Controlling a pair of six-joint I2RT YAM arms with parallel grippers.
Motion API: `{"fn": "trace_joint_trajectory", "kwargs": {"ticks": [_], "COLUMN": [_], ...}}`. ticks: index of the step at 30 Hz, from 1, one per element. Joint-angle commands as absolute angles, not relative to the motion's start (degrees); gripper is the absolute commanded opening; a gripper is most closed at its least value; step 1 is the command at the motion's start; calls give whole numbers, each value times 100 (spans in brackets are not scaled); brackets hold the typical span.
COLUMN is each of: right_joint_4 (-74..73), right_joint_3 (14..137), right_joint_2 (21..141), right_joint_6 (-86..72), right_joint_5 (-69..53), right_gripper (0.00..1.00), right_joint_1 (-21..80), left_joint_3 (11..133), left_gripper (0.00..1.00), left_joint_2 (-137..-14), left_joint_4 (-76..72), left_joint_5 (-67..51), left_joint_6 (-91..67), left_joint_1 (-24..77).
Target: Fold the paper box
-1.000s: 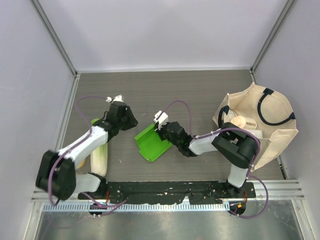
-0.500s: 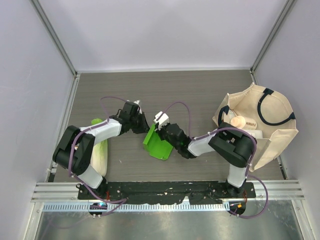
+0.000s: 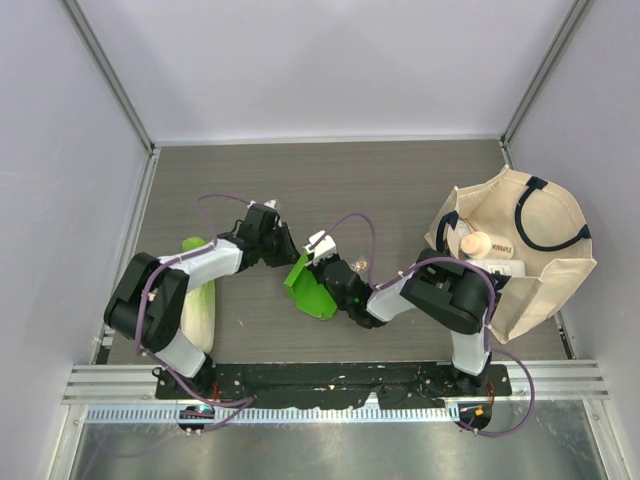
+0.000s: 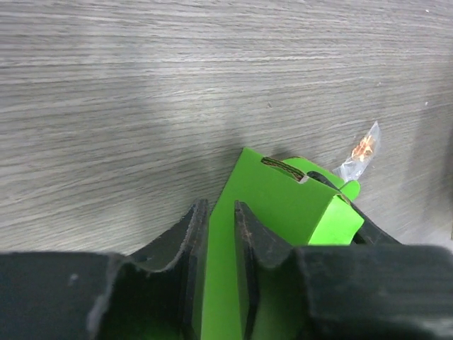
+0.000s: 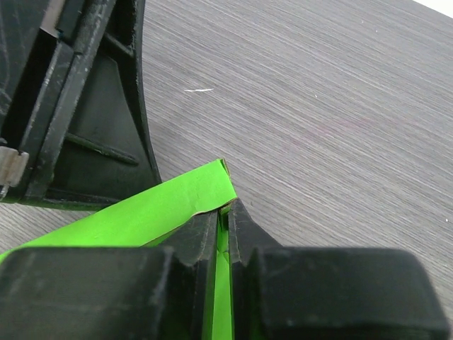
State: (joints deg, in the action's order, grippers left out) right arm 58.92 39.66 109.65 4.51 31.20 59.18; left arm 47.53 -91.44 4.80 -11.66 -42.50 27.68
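Grip on the paper box (image 3: 308, 290), well left of the tote bag (image 3: 560, 275) on the counter (image 3: 380, 190). Slightly open at a raised panel with the left hand (image 3: 290, 255), far side from the bag; pinched shut on a flap with the right hand (image 3: 324, 271), near side.

One paper box (image 3: 308, 287), bright green; one long pale cabbage (image 3: 200, 312); one beige tote bag (image 3: 548, 275), its contents too unclear to count; one small clear wrapper (image 4: 359, 150); two robot arms, so two grippers: left gripper (image 4: 219, 212), right gripper (image 5: 225, 212).
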Motion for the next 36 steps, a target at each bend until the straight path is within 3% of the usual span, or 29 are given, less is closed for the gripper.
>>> {"fn": "trace_joint_trajectory", "kwargs": {"ticks": [1,3,7,16,19,22,25,27,30,36], "right_joint_4": [5505,5013,4343,1585,127,-667,-607,-48,1173,3142], "right_joint_3": [4026,3955,3623,3243,3541,3770,3806,3649,3454,3375], "right_joint_2": [10662,10373,9794,7693,7181,6970,6900,6864,7100,8163], "right_joint_6": [194,106,9,-1228,-2160,-2862,-2788,-2445,-1646,-397], "right_joint_5": [2804,2812,2979,3164,3156,2316,1768,1732,1092,373], "right_gripper": [17,35,50,58,59,59,59,59,56,53], "right_joint_1": [6003,6003,6012,6073,5994,5828,5669,5599,5160,4738], "left_joint_3": [4729,4580,4447,4254,4149,4122,4271,4341,4167,2954], "left_gripper": [33,38,43,56,60,63,71,69,57,61], "left_joint_2": [-8526,-8237,-7955,-7006,-6777,-6601,-6618,-6531,-6015,-4511], "left_joint_4": [667,712,826,1248,1231,1248,1493,1669,1802,1397], "left_joint_5": [-1171,-783,-449,202,-289,-850,-1037,-845,-335,728], "left_joint_6": [-4245,-4201,-4184,-3938,-3815,-3718,-3560,-3419,-3585,-3955], "left_joint_1": [3094,3032,2962,2944,2953,2962,3032,3172,3322,3981]}}
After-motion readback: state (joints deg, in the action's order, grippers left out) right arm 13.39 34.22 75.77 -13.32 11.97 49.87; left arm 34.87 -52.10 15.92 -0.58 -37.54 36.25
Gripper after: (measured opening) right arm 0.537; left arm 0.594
